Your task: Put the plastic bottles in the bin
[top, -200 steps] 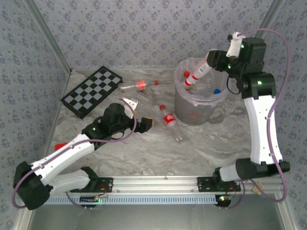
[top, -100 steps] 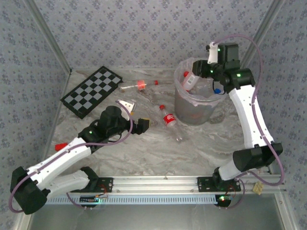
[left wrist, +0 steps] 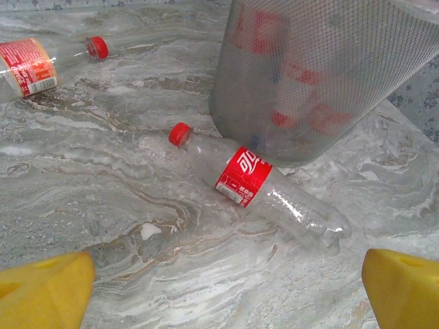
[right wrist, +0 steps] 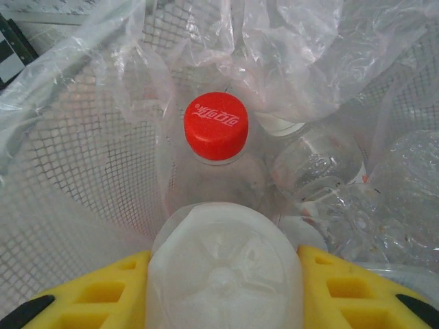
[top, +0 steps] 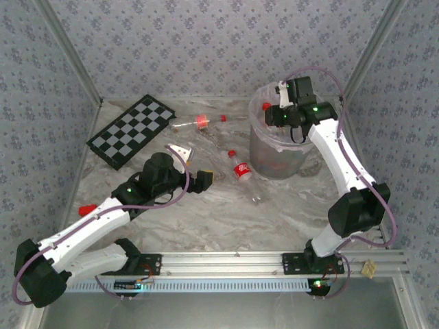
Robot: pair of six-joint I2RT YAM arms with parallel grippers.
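In the bin (right wrist: 75, 178), the red cap (right wrist: 216, 125) of an upright bottle (right wrist: 206, 181) bears white brush-style brand script, upside down and not surely readable. Just beside the bin, a lying bottle (left wrist: 295, 209) has a red label (left wrist: 243, 177) with similar white script above illegible small print.

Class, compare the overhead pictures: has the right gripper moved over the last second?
Yes. Against the fixed bin, the right gripper has swung left from the far-right rim to over the opening, carrying its bottle lower inside.
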